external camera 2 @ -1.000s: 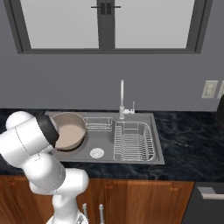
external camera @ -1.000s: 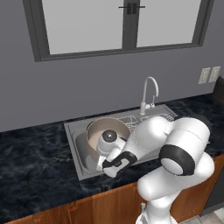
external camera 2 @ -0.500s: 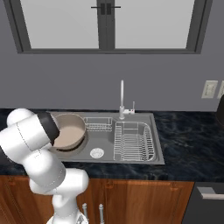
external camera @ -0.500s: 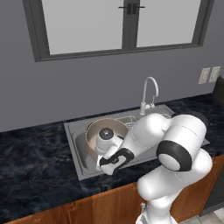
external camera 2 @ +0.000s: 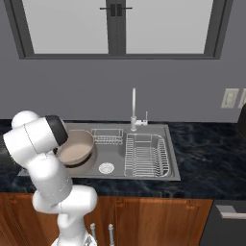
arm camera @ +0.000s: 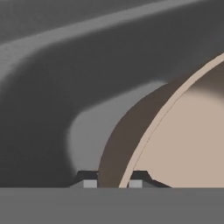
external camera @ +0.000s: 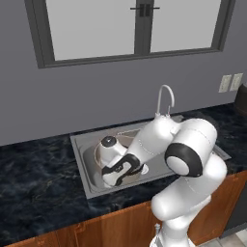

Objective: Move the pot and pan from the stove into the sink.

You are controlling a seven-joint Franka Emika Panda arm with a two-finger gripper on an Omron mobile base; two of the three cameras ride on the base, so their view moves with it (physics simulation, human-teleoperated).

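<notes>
One counter: dark marbled countertop (external camera 2: 211,149) under a window (external camera 2: 115,26), with wooden cabinet fronts (external camera 2: 158,221) below it.
Sink: grey steel basin (external camera 2: 115,166) set into the counter, a curved silver faucet (external camera 2: 133,109) at its back rim and a wire rack (external camera 2: 146,154) in its right part as the right base view shows it.
Arm: white arm (external camera: 159,140) bent forward and down over the basin's left part.
Pot: tan pot (external camera 2: 76,149) sits inside the sink (external camera: 79,144), in the end away from the rack; pale inside, darker brown outside; in the left base view the arm covers most of it (external camera: 134,174).
Gripper: the gripper (arm camera: 111,180) is low at the pot's edge, inside the basin.
Pot against jaws: in the hand view the pot's (arm camera: 183,140) thin pale rim runs down between the two dark fingertips (arm camera: 87,179), brown outer wall on the left tip's side, pale inside on the right tip's side.
Jaws: standing apart with a clear gap, the pot's rim between them.
Wall outlet: small pale plate (external camera 2: 230,97) on the grey wall to the right of the sink.
</notes>
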